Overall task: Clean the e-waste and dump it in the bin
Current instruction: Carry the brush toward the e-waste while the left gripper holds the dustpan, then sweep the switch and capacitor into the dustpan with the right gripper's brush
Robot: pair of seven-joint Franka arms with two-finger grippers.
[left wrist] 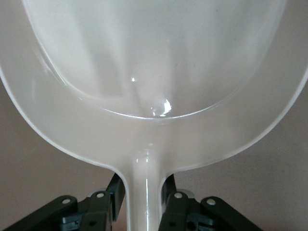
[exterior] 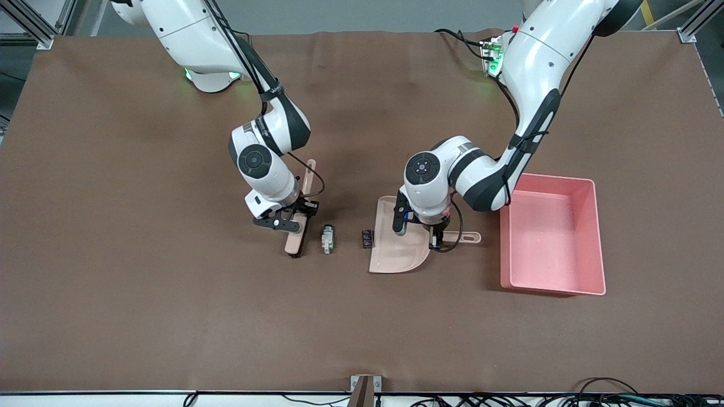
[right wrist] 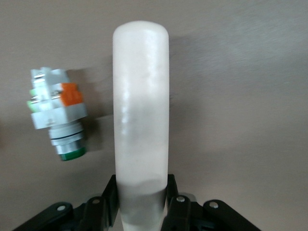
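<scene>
The e-waste is two small parts: a white-grey one (exterior: 327, 238) (right wrist: 57, 115) with green and orange bits, and a dark block (exterior: 366, 238). They lie between a beige brush (exterior: 298, 223) (right wrist: 140, 110) and the beige dustpan (exterior: 396, 243) (left wrist: 154, 72). The dark block sits just off the dustpan's open edge. My right gripper (exterior: 295, 217) (right wrist: 141, 192) is shut on the brush handle, beside the white-grey part. My left gripper (exterior: 436, 242) (left wrist: 143, 192) is part open around the dustpan's handle. The pink bin (exterior: 588, 237) stands beside the dustpan, toward the left arm's end.
Brown mat (exterior: 169, 316) covers the table. The dustpan's handle tip (exterior: 474, 237) points at the bin wall, a short gap away. A small bracket (exterior: 365, 387) sits at the table edge nearest the camera.
</scene>
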